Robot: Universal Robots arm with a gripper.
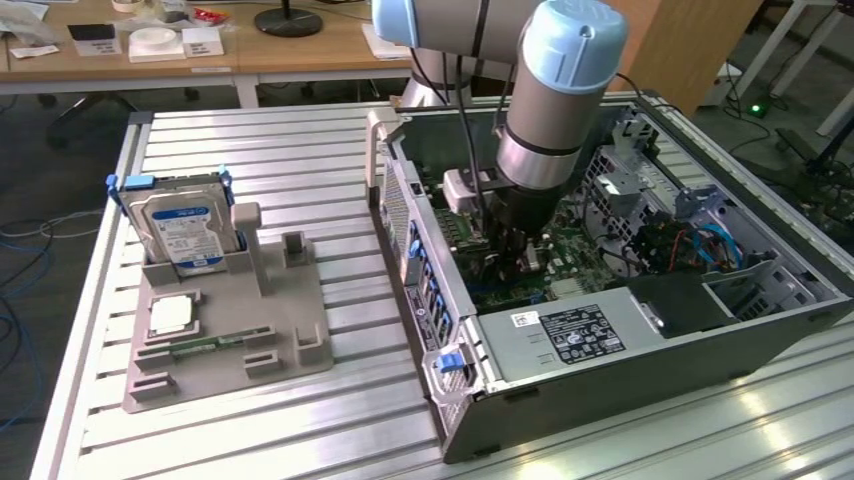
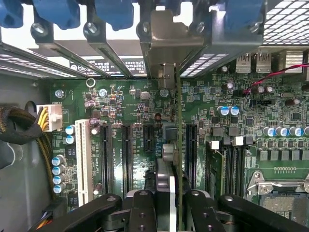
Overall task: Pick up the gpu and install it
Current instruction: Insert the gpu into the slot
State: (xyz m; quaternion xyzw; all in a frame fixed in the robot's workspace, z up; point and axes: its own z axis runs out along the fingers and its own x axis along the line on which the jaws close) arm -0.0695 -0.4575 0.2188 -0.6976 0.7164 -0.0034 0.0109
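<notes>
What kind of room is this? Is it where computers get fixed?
Probably a robotics lab or workshop: a robot arm reaches into an open computer case on a metal table, with wooden desks behind.

The open computer case (image 1: 601, 330) lies on the table (image 1: 307, 420), with the parts holder (image 1: 234, 330) beside it on the exterior view's left. A hard drive (image 1: 184, 232) stands in that holder. Inside the case, the gpu (image 2: 177, 145) stands edge-on over the motherboard (image 2: 270, 106), between expansion slots (image 2: 127, 159).
</notes>
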